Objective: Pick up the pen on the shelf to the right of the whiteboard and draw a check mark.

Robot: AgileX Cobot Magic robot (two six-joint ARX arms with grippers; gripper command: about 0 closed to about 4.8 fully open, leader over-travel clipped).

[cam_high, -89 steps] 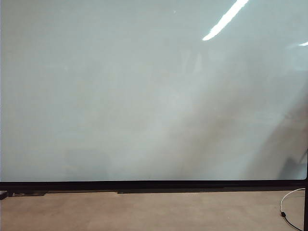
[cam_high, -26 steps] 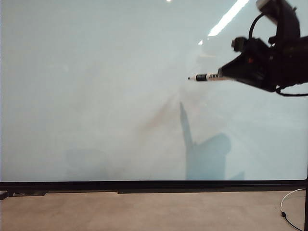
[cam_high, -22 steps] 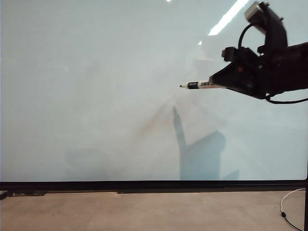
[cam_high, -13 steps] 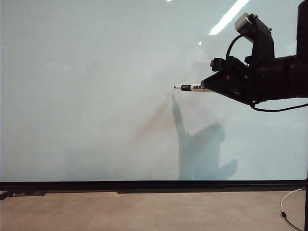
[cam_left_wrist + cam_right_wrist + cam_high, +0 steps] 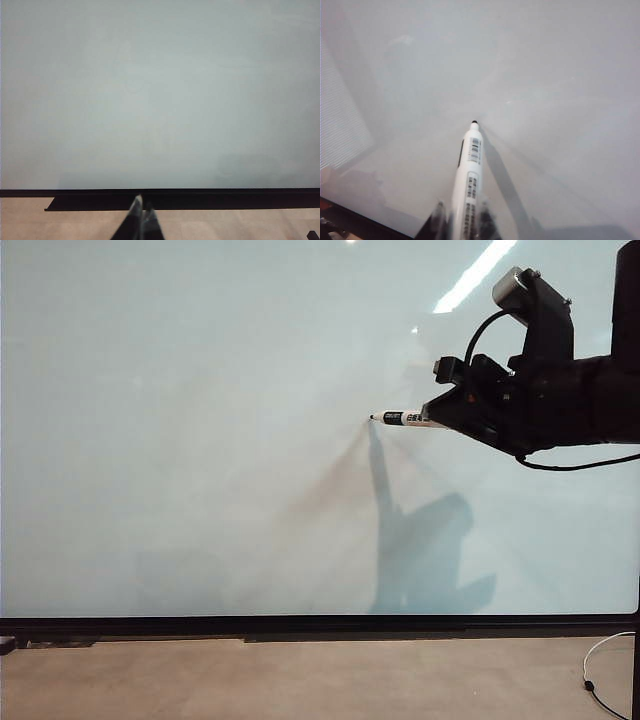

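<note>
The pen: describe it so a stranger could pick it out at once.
Find the big whiteboard filling the exterior view; at its upper right is the black right gripper. Sticking out leftward from it is the pen, the only slim white thing there, with dark bands and a dark tip at the board.

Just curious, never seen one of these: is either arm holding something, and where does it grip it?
The right end effector holds the pen by its rear barrel. The left end effector holds nothing.

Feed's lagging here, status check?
Right gripper shut on pen, tip at whiteboard. Left gripper shut, idle below. No mark yet, nothing blocking.
</note>
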